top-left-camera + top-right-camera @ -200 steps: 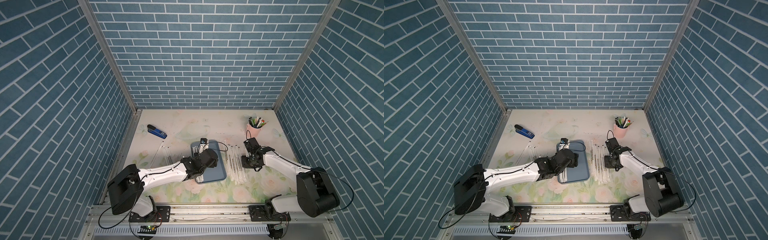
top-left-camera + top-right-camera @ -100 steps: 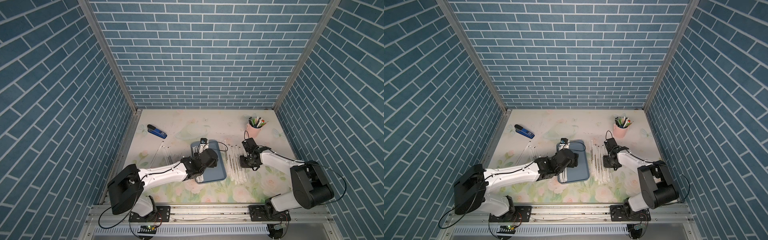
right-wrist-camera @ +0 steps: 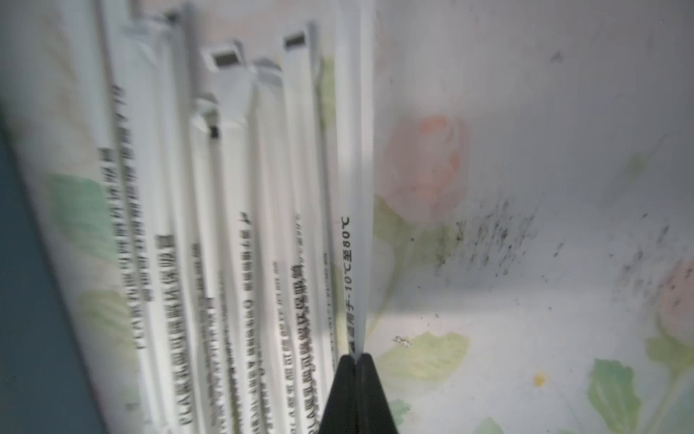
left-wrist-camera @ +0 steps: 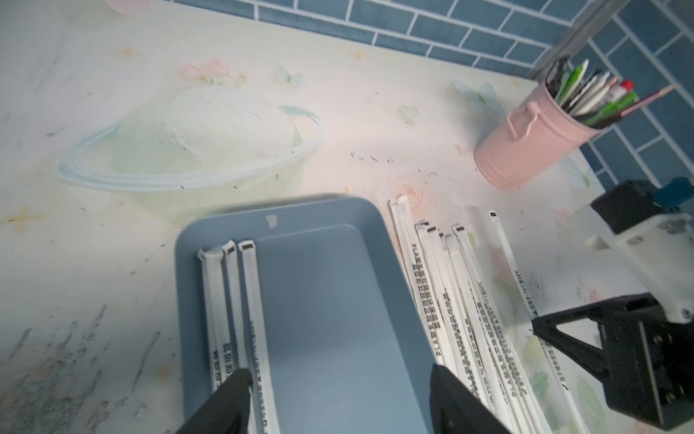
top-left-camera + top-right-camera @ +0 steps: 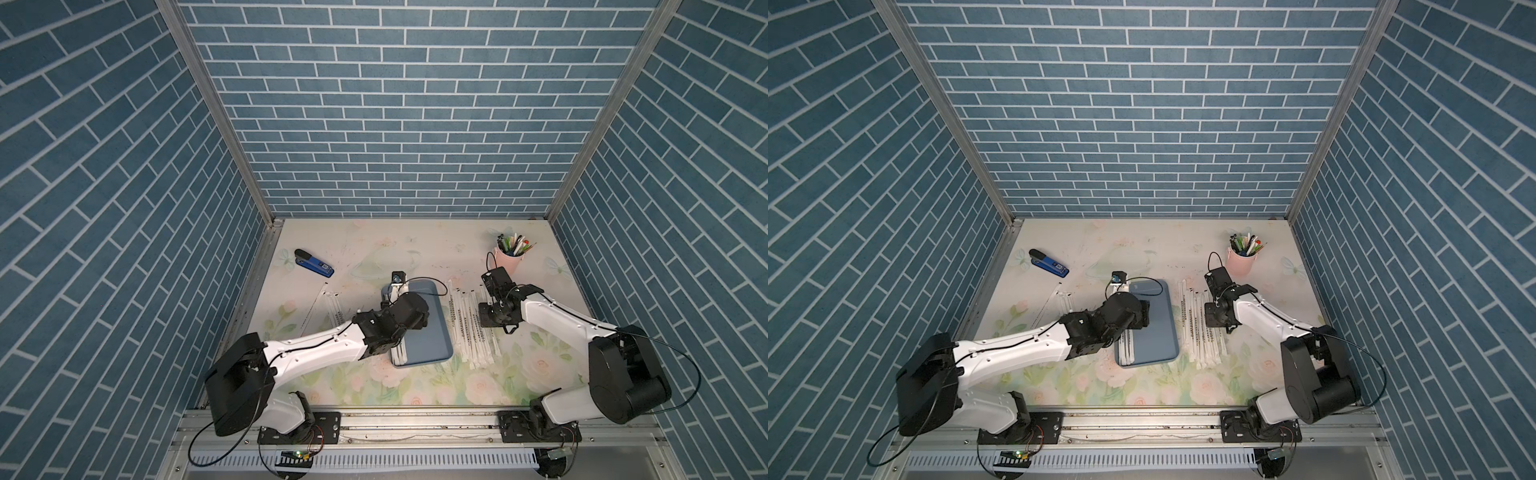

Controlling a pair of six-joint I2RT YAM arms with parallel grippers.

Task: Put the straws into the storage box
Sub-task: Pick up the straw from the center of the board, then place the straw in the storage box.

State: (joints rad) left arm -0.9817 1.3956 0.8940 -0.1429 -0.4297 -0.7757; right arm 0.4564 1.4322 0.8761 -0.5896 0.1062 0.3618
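Right end effector (image 3: 355,362) closed on the outermost straw (image 3: 356,225) of the row (image 5: 469,328) on the worktop (image 4: 338,112) beside the storage box (image 4: 285,210), left end effector (image 4: 338,370) open above the 3 straws (image 4: 233,300) already inside; risk: edge-on pinch on thin wrapper slips, or lift drags neighbours.

A: What do the arms look like?
B: The left arm (image 5: 316,353) and the right arm (image 5: 561,320) are white shells between bulky black joint housings (image 5: 623,378), with thin black cables (image 5: 320,340) running along them.
A: And their ends?
B: The left gripper (image 4: 338,375) has black fingers (image 4: 456,409) tapering to wedges. The right gripper (image 4: 535,327) has a white block with small screws. Black base plates (image 5: 515,428) are bolted to a silver rail (image 5: 415,424).
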